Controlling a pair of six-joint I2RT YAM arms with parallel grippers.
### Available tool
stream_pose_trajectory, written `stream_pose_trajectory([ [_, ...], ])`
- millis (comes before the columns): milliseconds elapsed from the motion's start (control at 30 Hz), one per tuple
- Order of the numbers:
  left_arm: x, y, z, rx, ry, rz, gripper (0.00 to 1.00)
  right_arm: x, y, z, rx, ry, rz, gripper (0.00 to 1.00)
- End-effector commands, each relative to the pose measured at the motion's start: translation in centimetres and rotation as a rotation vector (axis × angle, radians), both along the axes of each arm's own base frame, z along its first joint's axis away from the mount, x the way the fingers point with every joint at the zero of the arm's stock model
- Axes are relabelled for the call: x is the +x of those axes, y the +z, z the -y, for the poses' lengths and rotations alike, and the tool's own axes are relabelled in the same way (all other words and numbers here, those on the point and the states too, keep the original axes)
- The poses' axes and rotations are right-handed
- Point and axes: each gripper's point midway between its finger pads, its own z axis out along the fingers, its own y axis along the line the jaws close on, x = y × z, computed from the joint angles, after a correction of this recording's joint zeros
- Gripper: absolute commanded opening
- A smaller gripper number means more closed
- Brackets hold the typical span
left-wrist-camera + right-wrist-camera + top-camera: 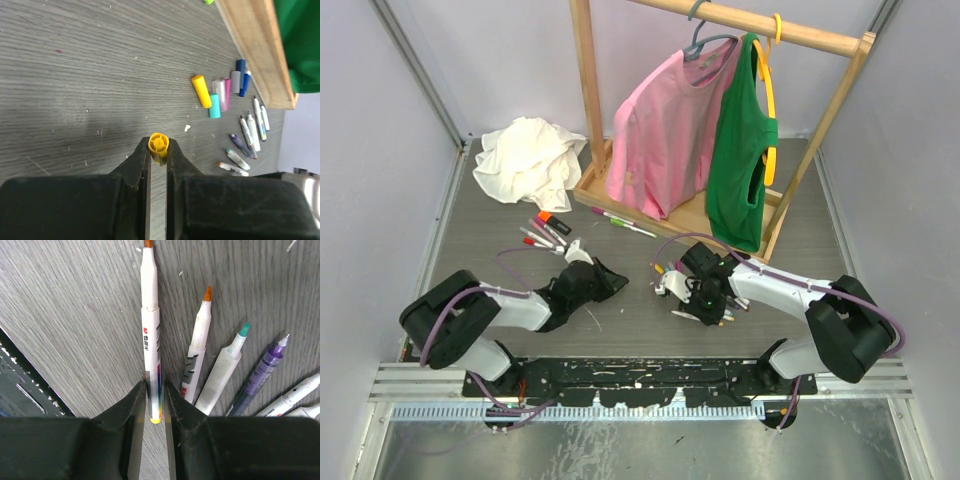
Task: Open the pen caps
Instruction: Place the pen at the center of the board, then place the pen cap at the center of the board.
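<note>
In the left wrist view my left gripper (159, 150) is shut on a yellow pen cap (159, 144), pinched at the fingertips just above the table. Loose caps lie beyond it: yellow (201, 91), teal (214, 105), pink (226, 93) and blue (242, 77). My right gripper (155, 390) stands low over a row of uncapped pens, its jaws slightly apart around the yellow rear end of a white pen (150, 315) with an orange tip. Beside that pen lie an orange-tipped pen (199, 340), a teal one (223, 370) and a purple one (262, 371).
Several capped pens (545, 235) lie at the back left, and two more (625, 222) lie near the wooden rack's base (595, 190). A pink shirt (665, 130) and a green vest (740, 160) hang from the rack. A crumpled white cloth (525, 160) lies at the far left.
</note>
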Motion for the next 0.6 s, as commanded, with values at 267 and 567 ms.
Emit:
stream_pose_trajectory([
  [267,1.5,-1.3,4.4,0.068,0.064,-0.132,0.00,1.4,0.3,-0.1,0.011,-0.016,0.066,0.35],
  [567,1.6,-2.2,5.8,0.033,0.070,-0.177,0.04,1.8,1.5,-0.6,0.054,-0.013,0.105,0.38],
])
